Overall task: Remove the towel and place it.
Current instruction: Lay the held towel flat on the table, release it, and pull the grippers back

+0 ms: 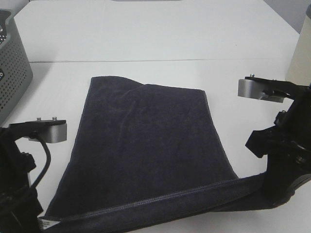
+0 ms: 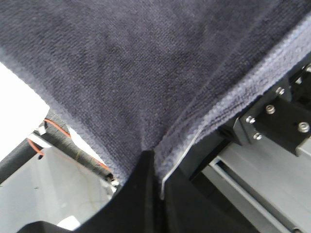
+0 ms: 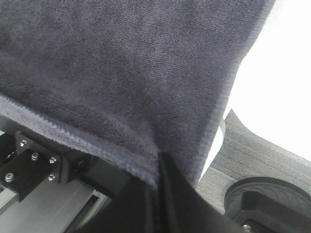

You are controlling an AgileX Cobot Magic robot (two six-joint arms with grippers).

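While each gripper pinches one near corner of the towel (image 1: 146,141), you hold its near hem stretched between the two arms along the near edge of the bench (image 1: 146,39). The rest of the cloth runs straight away from you toward the far edge. Your left gripper (image 2: 154,162) is closed on the hem at the near-left corner, by the small white label (image 1: 48,224). Your right gripper (image 3: 158,162) is closed on the near-right corner. That hem is raised, and the far part lies flat about mid-bench. Its long axis looks to run near to far, so neither arm is nearer, and I judge both must move together. A grey perforated basket (image 1: 12,68) sits at the left edge, but you cannot see inside it.
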